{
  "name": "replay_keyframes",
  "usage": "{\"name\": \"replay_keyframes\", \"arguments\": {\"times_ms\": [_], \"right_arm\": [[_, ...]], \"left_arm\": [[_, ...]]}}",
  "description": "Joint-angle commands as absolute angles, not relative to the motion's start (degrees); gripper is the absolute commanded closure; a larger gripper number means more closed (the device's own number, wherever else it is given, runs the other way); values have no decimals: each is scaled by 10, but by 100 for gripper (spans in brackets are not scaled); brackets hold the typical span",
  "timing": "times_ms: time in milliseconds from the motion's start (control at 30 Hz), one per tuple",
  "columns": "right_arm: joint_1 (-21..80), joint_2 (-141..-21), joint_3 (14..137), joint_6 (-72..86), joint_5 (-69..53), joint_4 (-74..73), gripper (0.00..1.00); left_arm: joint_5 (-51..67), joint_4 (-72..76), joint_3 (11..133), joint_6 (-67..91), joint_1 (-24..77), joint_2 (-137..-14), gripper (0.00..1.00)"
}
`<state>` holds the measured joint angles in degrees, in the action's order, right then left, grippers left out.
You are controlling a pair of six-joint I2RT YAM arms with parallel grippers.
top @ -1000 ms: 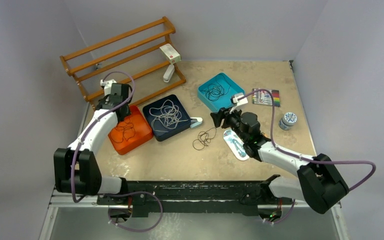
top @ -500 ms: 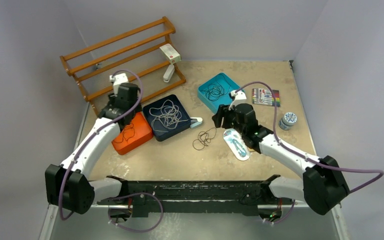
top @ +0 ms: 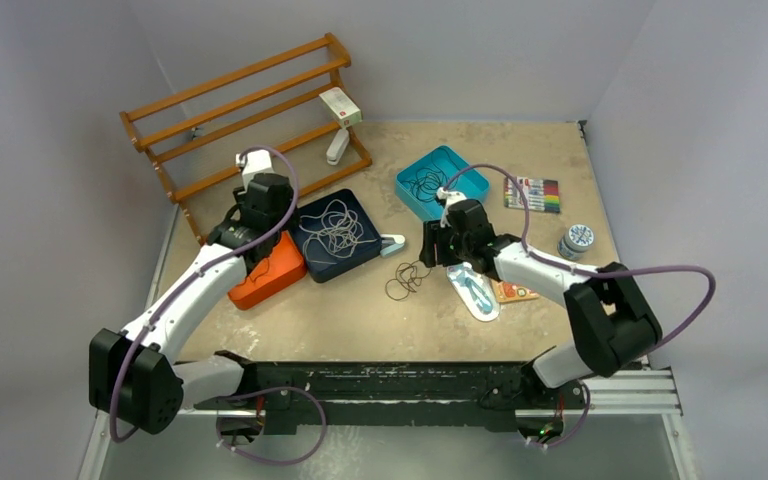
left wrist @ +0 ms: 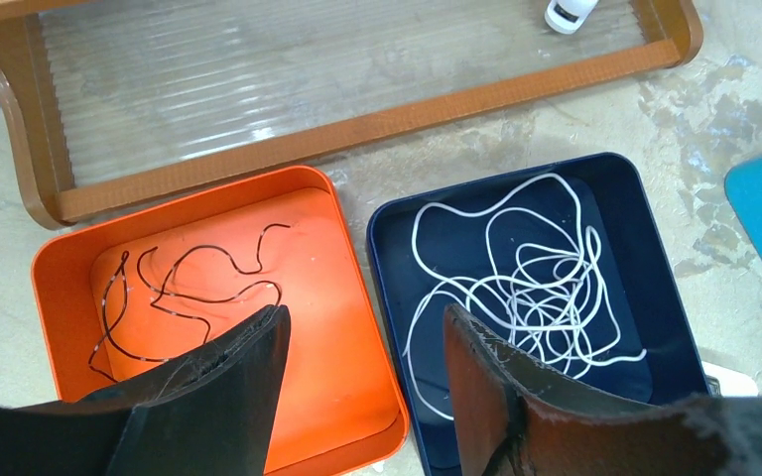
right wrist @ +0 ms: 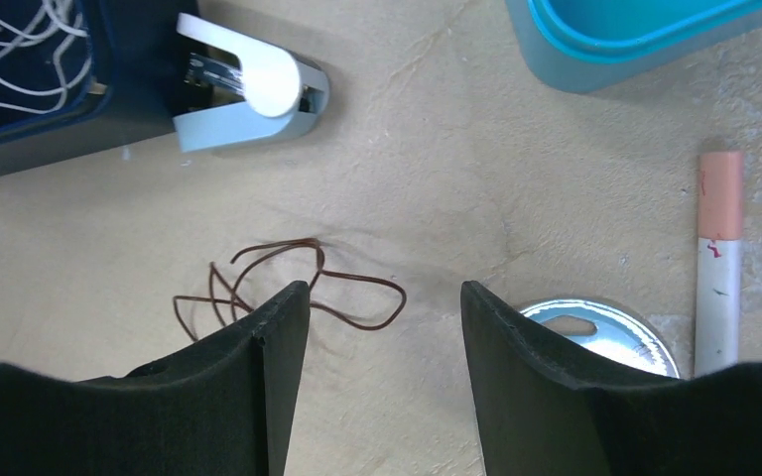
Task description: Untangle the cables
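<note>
A white cable [top: 335,232] [left wrist: 541,288] lies coiled in the navy tray [top: 312,272] [left wrist: 647,248]. A thin dark cable [left wrist: 174,297] lies in the orange tray [top: 272,278] [left wrist: 45,288]. A black cable [top: 427,183] sits in the teal tray [top: 465,175]. A dark brown cable [top: 407,278] [right wrist: 276,245] lies loose on the table. My left gripper [top: 258,238] [left wrist: 362,312] hangs open above the seam between the orange and navy trays, holding nothing. My right gripper [top: 432,245] [right wrist: 384,288] is open just right of the brown cable, with its left finger over part of it.
A wooden rack [top: 240,110] stands at the back left, with a white box [top: 340,105] on it. A small white-and-grey clip [top: 393,243] [right wrist: 248,89] lies beside the navy tray. A blue blister pack [top: 472,290], a marker set [top: 532,193] and a small jar [top: 575,240] sit on the right.
My left gripper has moved right, from the orange tray's far edge to the seam between the two trays. The right arm has swung its elbow inward, and its gripper has come down to the brown cable.
</note>
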<state>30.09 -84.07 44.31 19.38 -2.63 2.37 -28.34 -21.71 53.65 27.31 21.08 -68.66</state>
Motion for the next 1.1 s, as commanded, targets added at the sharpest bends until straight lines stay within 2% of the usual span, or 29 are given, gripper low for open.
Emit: {"name": "replay_keyframes", "arguments": {"times_ms": [0,233,433,633,867,1067], "right_arm": [[290,-868,473,165,-66,27,41],[287,-915,474,167,-73,73,52],[286,-914,463,160,-65,126,78],[286,-833,453,136,-18,114,98],[286,-714,472,108,76,77,100],[285,-669,535,73,137,42,100]], "left_arm": [[-298,-187,547,255,211,-667,43],[-302,-185,544,255,210,-665,43],[-307,-185,548,253,210,-665,43],[-306,-181,553,254,210,-664,44],[-300,-168,560,253,210,-665,44],[-291,-154,560,250,210,-656,44]]}}
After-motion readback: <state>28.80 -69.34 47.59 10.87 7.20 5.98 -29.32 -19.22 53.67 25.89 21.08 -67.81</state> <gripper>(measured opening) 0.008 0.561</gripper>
